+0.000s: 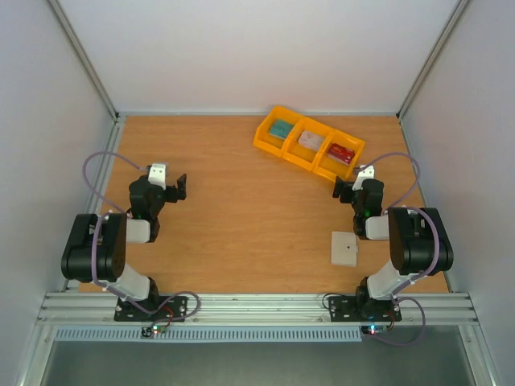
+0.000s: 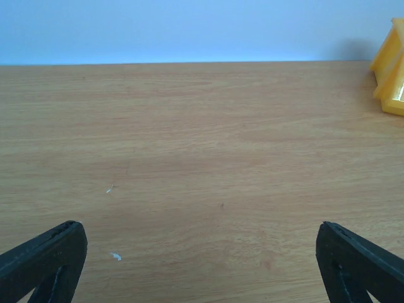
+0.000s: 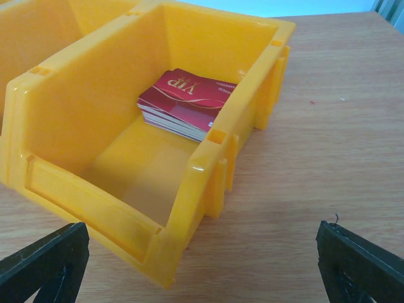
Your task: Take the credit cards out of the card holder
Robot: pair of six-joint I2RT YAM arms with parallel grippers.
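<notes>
A cream-white thing (image 1: 344, 248) lies flat on the table, just left of the right arm's base. A stack of credit cards (image 3: 186, 101) topped by a red one rests in the right compartment of the yellow card holder (image 1: 308, 146); the other two compartments hold a pale card (image 1: 311, 140) and a teal one (image 1: 280, 128). My right gripper (image 3: 201, 228) is open at the near corner of that compartment, just in front of the holder, with nothing between its fingers. My left gripper (image 1: 177, 187) is open over bare wood at the left, far from the holder.
The yellow card holder (image 3: 208, 170) stands at an angle at the back right, its corner close in front of my right gripper. Its edge (image 2: 392, 69) shows at the far right of the left wrist view. White walls close in three sides of the table.
</notes>
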